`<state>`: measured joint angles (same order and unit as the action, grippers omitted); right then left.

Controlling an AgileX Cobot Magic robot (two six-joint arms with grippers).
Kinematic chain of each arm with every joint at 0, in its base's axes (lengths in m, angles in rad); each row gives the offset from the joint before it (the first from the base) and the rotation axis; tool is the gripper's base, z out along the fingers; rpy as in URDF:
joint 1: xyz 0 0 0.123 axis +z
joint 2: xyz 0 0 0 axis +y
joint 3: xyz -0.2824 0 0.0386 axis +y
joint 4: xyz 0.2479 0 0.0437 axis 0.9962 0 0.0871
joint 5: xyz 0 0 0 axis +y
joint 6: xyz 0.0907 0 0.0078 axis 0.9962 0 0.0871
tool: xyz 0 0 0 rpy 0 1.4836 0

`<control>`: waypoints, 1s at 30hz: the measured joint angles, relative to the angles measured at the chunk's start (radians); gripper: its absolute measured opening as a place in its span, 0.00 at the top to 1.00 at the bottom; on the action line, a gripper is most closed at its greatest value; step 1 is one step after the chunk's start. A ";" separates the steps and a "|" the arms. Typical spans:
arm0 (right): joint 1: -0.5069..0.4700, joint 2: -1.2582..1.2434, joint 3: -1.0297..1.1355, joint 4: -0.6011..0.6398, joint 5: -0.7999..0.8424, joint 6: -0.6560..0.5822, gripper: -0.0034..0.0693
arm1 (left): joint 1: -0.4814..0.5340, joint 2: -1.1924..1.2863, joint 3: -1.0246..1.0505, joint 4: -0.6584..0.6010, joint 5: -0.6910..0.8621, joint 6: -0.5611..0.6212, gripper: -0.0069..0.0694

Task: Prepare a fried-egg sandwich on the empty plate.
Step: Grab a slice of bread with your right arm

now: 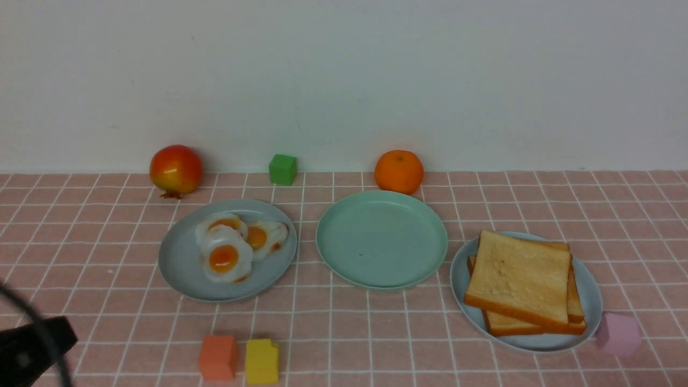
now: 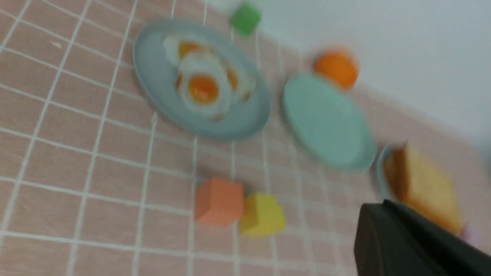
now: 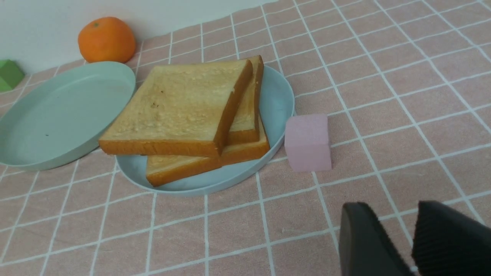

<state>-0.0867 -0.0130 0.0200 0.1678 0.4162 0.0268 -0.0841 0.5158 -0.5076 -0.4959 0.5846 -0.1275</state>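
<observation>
Basically nothing's done yet. The round mint-green plastic plate point(image 1: 381, 239) is bare, so the whole sandwich is left to build: toast, egg, toast.

The stack of square golden-brown toast slices point(image 1: 518, 277) sits on a pale blue-grey plate point(image 1: 588, 301) just to the right of the mint plate. Its top slice lies flat-ish, twisted a bit off the cloth's grid, one corner hanging over towards the mint plate. It's square, so there's no real long axis.

The white fried eggs with orange yolks point(image 1: 224, 258) overlap yolk-up on a second blue-grey plate point(image 1: 183, 269), just left of the mint plate.

The right gripper point(image 3: 412, 237) is nearer than the toast plate, with a narrow gap and nothing in it. The left gripper point(image 2: 414, 241) is closed and looks empty, though that view is blurry, and it's well off the mint plate on the egg side.
</observation>
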 joint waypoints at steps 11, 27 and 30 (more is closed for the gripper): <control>0.000 0.000 0.000 0.000 0.000 0.000 0.62 | -0.146 0.242 -0.160 -0.248 0.088 0.464 0.89; 0.006 0.000 -0.011 0.473 -0.271 0.279 0.62 | -0.215 0.203 -0.160 -0.314 0.081 0.536 0.89; 0.041 0.042 -0.137 0.470 -0.126 0.204 0.65 | -0.215 0.203 -0.160 -0.319 0.082 0.542 0.89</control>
<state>-0.0458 0.0289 -0.1174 0.6378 0.2904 0.2306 -0.2987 0.7185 -0.6680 -0.8150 0.6664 0.4144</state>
